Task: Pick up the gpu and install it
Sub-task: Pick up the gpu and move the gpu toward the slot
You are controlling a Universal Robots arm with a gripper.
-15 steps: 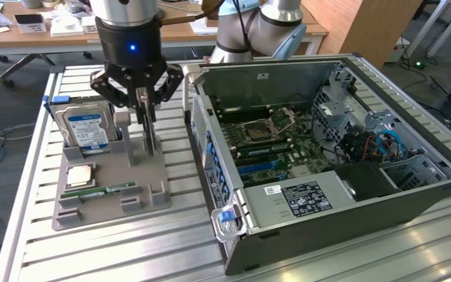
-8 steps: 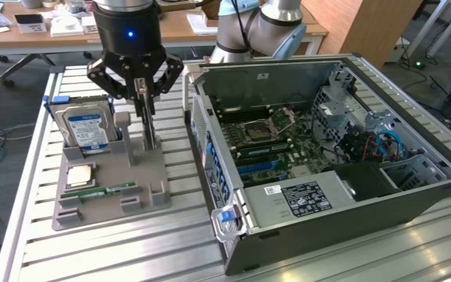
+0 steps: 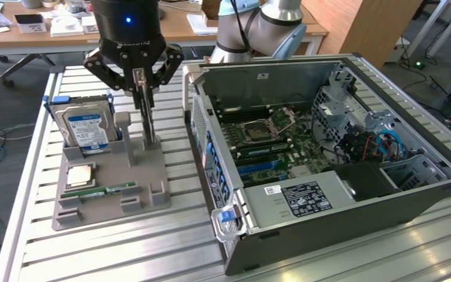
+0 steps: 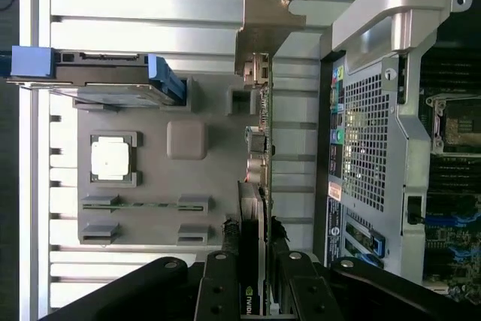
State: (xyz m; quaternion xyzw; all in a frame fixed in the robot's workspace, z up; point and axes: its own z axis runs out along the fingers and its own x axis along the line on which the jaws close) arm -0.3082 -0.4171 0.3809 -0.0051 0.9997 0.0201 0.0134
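Exterior view shows the gpu [image 3: 147,120] standing upright on its edge at the tall post of the grey fixture tray [image 3: 104,214], between the blue-labelled hard drive [image 3: 84,126] on the exterior view's left and the open computer case [image 3: 351,217] on its right. Its lower edge sits at the post's slot; whether it is clear of that slot I cannot tell.

The main risk, as I judge it, is the card binding or tilting. It is thin and tall, and it is held only near its upper edge, so any sideways pull while its lower edge is at the slot could lever it in the grip or drag the tray along. In the wrist view the card is seen edge-on, with its pale metal bracket [image 4: 264,24] projecting past the tray – that end could snag on the case's rear wall [image 4: 368,133], which stands just beside it. A twisted hold would also leave the connector edge misaligned with the motherboard slot.

The gripper [image 3: 141,82] stands directly over the card, partly closed, one finger [image 4: 218,283] on each flat face – clamped on the gpu rather than hovering around it. It touches neither the hard drive nor the case.
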